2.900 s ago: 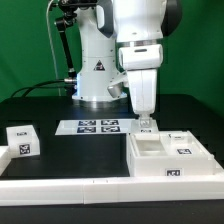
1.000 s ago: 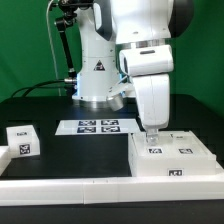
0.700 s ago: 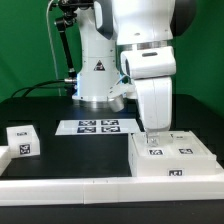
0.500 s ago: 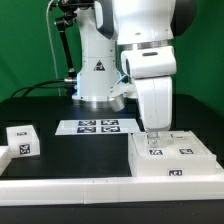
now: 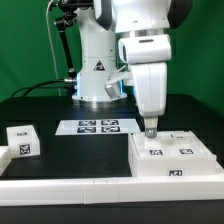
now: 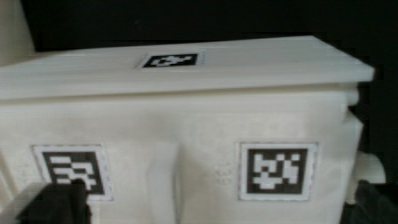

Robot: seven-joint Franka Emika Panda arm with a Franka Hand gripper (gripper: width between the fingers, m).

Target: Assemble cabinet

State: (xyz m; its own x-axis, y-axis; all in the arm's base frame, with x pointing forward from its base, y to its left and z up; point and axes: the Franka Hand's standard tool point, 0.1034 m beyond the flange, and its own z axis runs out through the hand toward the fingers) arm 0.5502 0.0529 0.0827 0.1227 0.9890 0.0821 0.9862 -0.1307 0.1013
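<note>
The white cabinet [image 5: 176,158] stands at the exterior view's right, low and boxy, with two tags on its top and one on its front. My gripper [image 5: 150,129] hangs just above the cabinet's far left top edge, apart from it. In the wrist view the cabinet [image 6: 178,120] fills the picture, with two tags on the near face and one farther off. My gripper [image 6: 214,200] shows only as dark fingertips [image 6: 54,205] at the two sides, wide apart, with nothing between them.
A small white tagged cube [image 5: 22,140] sits at the exterior view's left. The marker board [image 5: 98,127] lies flat in front of the robot base [image 5: 95,80]. A long white rail [image 5: 60,186] runs along the table's front.
2.9 s ago the cabinet top showed an open recess; now it is covered by a tagged panel. In the last second my gripper has risen off the top and shifted slightly left.
</note>
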